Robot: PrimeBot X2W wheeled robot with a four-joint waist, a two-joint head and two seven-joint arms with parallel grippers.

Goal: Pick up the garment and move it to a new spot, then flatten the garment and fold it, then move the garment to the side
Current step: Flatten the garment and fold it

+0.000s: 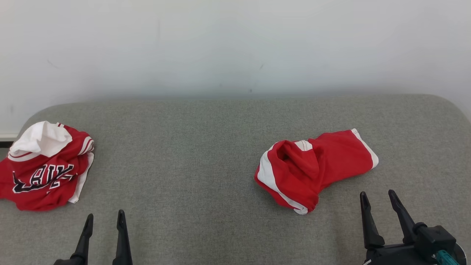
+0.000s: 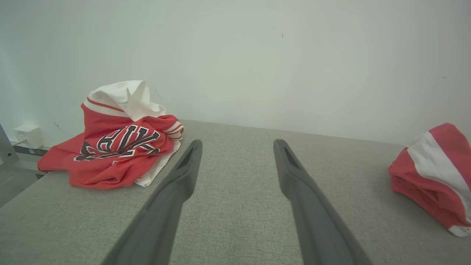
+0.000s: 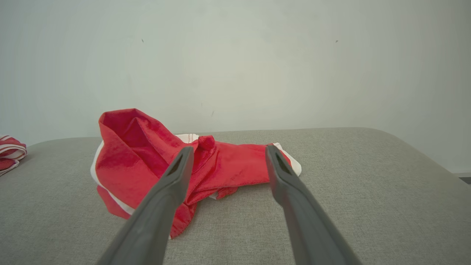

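A crumpled red garment with white side stripes (image 1: 316, 167) lies on the grey padded table (image 1: 191, 147), right of centre. My right gripper (image 1: 377, 194) stands open just in front of it, to its right, touching nothing. In the right wrist view the garment (image 3: 128, 158) bunches up beyond the open right gripper (image 3: 229, 148). A second crumpled red and white garment with dark lettering (image 1: 44, 173) sits at the table's far left. My left gripper (image 1: 105, 216) is open and empty near the front edge, to the right of that garment (image 2: 117, 147).
A pale wall runs behind the table. The table's rounded corners show at the back left and back right. A white socket box (image 2: 27, 135) sits on the wall past the table's left end. Bare grey cloth lies between the two garments.
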